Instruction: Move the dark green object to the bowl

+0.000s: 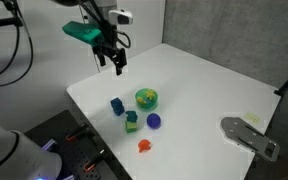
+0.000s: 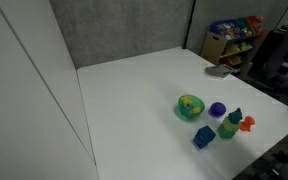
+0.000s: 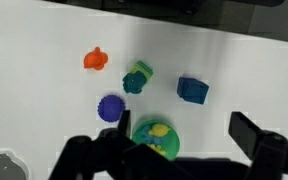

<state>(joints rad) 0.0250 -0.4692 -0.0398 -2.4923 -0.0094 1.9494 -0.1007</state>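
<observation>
The dark green object (image 3: 134,84) is a small teal block lying on top of a lime green cube on the white table. It shows in both exterior views (image 1: 131,116) (image 2: 234,116). The bright green bowl (image 3: 156,138), with yellowish contents, stands close by in both exterior views (image 1: 146,98) (image 2: 190,107). My gripper (image 1: 111,64) hangs high above the table's far side, open and empty. In the wrist view its fingers (image 3: 184,150) frame the bowl's side, well above it. An exterior view of the toys does not show the gripper.
A blue block (image 3: 192,90), a purple ball (image 3: 110,108) and an orange toy (image 3: 95,59) lie around the bowl. A grey metal piece (image 1: 249,135) sits at the table's edge. Shelves with packages (image 2: 234,35) stand beyond the table.
</observation>
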